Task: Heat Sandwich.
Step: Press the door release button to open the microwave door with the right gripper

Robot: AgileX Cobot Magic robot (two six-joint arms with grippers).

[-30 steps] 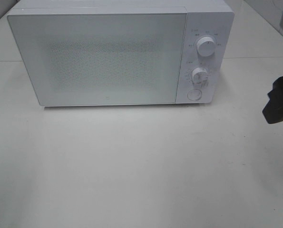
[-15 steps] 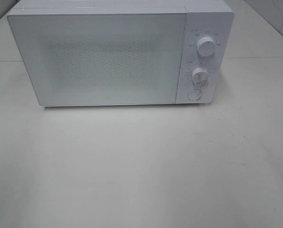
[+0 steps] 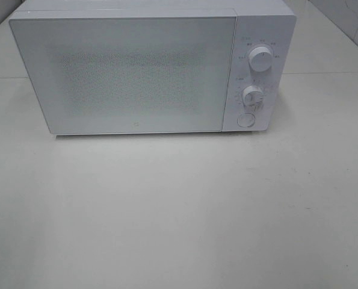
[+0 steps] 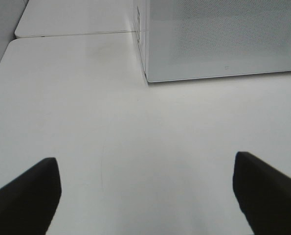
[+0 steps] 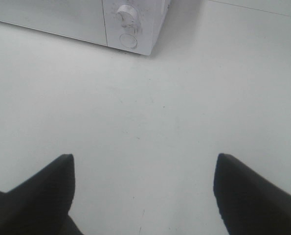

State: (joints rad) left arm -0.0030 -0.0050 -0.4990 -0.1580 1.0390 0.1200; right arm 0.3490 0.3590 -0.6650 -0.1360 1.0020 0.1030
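Note:
No sandwich shows in any view. A white microwave (image 3: 142,66) stands at the back of the white table (image 3: 179,211) with its door shut; two dials (image 3: 260,60) and a round button sit on its right panel. Neither arm appears in the high view. In the left wrist view my left gripper (image 4: 147,188) stands open above bare table, short of the microwave's (image 4: 218,39) left front corner, nothing between its black fingers (image 4: 30,196). In the right wrist view my right gripper (image 5: 144,188) is open too, over bare table before the microwave's control panel (image 5: 128,24).
The table is made of joined white slabs with seams behind and beside the microwave (image 4: 77,34). Its left edge (image 4: 1,63) shows in the left wrist view. A tiled wall rises at the far right (image 3: 353,18).
A second ago a black gripper showed at the right edge of the high view; it has drawn out of that view. The microwave has not moved.

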